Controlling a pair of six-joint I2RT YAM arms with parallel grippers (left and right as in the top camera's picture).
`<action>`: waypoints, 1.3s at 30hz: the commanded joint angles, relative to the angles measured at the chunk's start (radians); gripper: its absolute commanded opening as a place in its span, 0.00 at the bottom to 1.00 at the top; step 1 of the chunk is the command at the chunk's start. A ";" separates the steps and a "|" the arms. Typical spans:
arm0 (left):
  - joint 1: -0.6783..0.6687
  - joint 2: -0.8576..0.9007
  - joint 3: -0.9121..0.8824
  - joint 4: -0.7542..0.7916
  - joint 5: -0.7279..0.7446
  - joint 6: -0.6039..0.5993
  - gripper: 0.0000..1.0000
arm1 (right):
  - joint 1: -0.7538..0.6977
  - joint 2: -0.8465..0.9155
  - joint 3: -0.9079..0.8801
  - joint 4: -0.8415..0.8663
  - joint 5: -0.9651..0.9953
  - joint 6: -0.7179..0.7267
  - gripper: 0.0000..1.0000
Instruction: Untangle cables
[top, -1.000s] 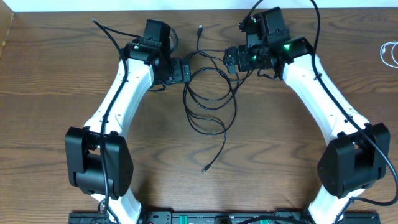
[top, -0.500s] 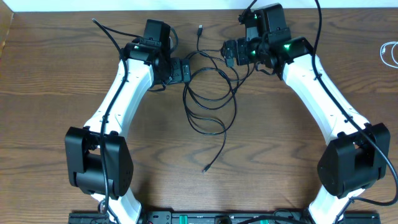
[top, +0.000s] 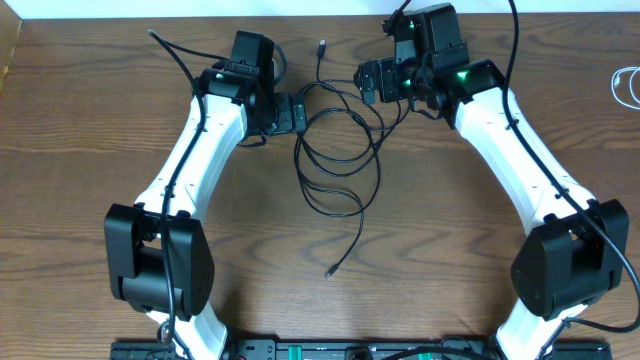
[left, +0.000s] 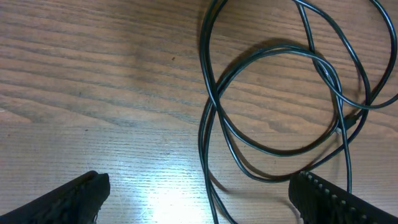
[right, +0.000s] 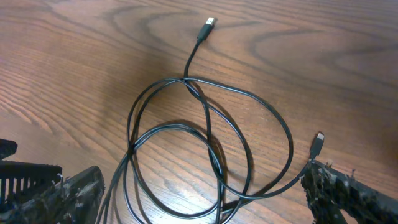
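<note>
Black cables (top: 338, 150) lie in overlapping loops at the middle of the table, between my two grippers. One plug end (top: 321, 46) points to the far edge and another (top: 329, 272) trails toward the near side. My left gripper (top: 299, 115) stands open at the loops' left side; in its wrist view two strands (left: 211, 180) run between the open left gripper (left: 199, 200). My right gripper (top: 367, 80) is open at the loops' upper right. Its wrist view shows the loops (right: 205, 143) under the open right gripper (right: 202, 198), and a small plug (right: 318, 142) lies near the right finger (right: 348, 196). Neither gripper holds anything. A white cable (top: 628, 85) lies at the far right edge.
The brown wooden table (top: 90, 150) fills most of the frame. A thick black arm wire (top: 175, 55) arcs over the table behind the left arm. Both arm bases (top: 160, 265) (top: 570, 265) stand at the near side.
My right gripper has moved a little toward the far edge, staying open. The left arm and the cables have not moved.
</note>
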 joint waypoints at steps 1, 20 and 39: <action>-0.001 0.008 -0.006 -0.002 -0.009 0.002 0.98 | 0.001 -0.043 0.019 -0.002 0.001 -0.027 0.99; -0.002 0.008 -0.006 -0.009 0.001 -0.002 0.98 | -0.003 -0.051 0.019 -0.126 -0.063 -0.028 0.99; 0.104 -0.193 0.196 -0.240 -0.140 -0.153 0.88 | 0.049 0.129 0.019 -0.466 0.064 0.065 0.99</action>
